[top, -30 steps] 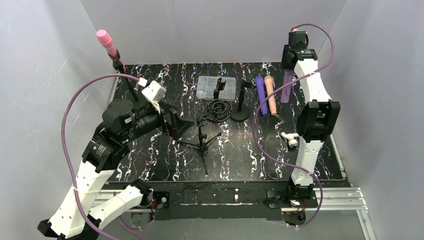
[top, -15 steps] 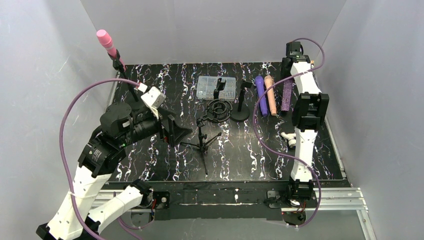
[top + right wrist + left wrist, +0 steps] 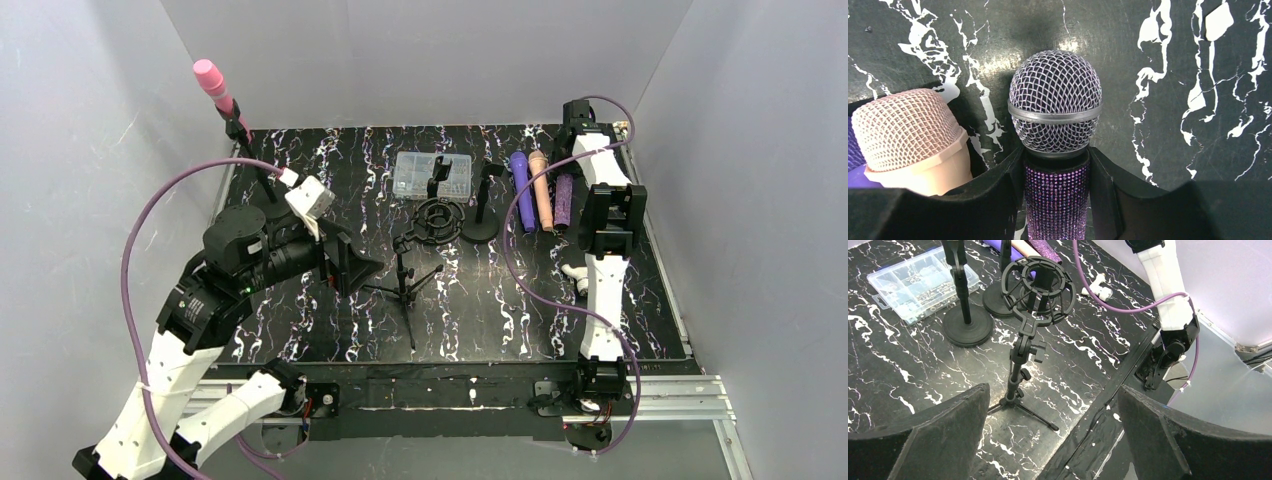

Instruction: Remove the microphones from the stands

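My right claw (image 3: 1056, 192) is clenched on the glittery purple microphone (image 3: 1055, 100), both fingers (image 3: 1005, 192) pressed to its sparkly handle just under the mesh head. I hold it low over the marbled black mat (image 3: 1168, 60) at the far right, just beside the peach microphone (image 3: 908, 135), which lies next to a plain purple microphone (image 3: 521, 188). Whether mine touches the mat I cannot tell. My left claw (image 3: 1053, 390) is spread wide with nothing in it, hovering near the tripod stand (image 3: 1020, 355), whose shock mount (image 3: 1038, 282) holds no microphone. Behind it stand two round-based desk stands (image 3: 968, 327) and a clear parts box (image 3: 918, 282). A pink microphone (image 3: 212, 80) sits clipped on a stand at the far left corner.
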`<state>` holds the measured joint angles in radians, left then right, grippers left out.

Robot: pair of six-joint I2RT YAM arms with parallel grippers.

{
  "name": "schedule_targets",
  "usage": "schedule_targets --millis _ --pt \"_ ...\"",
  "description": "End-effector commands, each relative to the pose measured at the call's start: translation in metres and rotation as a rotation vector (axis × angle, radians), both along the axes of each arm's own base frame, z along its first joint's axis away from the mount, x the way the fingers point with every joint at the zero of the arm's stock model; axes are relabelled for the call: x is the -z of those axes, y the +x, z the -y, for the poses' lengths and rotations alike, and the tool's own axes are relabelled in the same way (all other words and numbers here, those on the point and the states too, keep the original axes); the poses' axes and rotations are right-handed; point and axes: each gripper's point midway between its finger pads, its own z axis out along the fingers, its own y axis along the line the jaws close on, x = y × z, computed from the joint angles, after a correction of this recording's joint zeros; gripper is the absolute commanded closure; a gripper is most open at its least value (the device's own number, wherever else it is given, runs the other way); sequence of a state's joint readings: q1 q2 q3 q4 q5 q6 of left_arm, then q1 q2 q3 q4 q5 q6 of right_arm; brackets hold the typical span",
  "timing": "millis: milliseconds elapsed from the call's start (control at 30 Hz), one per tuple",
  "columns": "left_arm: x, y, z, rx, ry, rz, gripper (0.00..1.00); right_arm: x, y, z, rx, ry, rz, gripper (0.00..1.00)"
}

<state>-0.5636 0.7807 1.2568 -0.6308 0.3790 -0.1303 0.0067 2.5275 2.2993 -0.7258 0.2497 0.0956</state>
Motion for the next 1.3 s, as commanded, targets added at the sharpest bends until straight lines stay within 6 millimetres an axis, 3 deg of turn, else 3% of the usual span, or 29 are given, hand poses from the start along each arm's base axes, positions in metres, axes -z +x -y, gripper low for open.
schedule_targets --millis 0,467,633,700,733,767,833,1067,1267 --pt "0.001 -0.003 0.005 0.038 0.003 -0.010 0.02 -0.010 0.012 -0.005 -0.001 0.019 0.060 0.74" --pt "0.006 -0.003 0.007 0.041 0.003 -0.031 0.02 -0.024 0.013 -0.008 0.005 0.041 0.084 0.34" --pt "0.008 -0.003 0.007 0.041 0.000 -0.037 0.02 -0.029 0.012 -0.006 0.016 0.036 0.088 0.29" --pt "0.008 -0.003 0.007 0.041 0.001 -0.038 0.02 -0.044 0.014 -0.005 0.030 0.032 0.110 0.27" --pt "0.009 -0.003 0.008 0.042 0.001 -0.040 0.02 -0.055 0.014 0.014 0.067 0.028 0.128 0.26" --pt "0.010 -0.001 0.009 0.043 0.004 -0.045 0.02 -0.072 0.013 0.019 0.082 0.019 0.152 0.25" --pt "0.011 -0.001 0.010 0.047 0.002 -0.051 0.02 -0.079 0.011 0.024 0.093 0.013 0.157 0.24" --pt "0.015 0.000 0.012 0.046 0.000 -0.063 0.02 -0.071 0.011 0.012 0.055 0.101 0.147 0.22" --pt "0.016 -0.001 0.010 0.043 0.001 -0.060 0.02 -0.057 0.010 0.014 0.069 0.184 0.130 0.22"
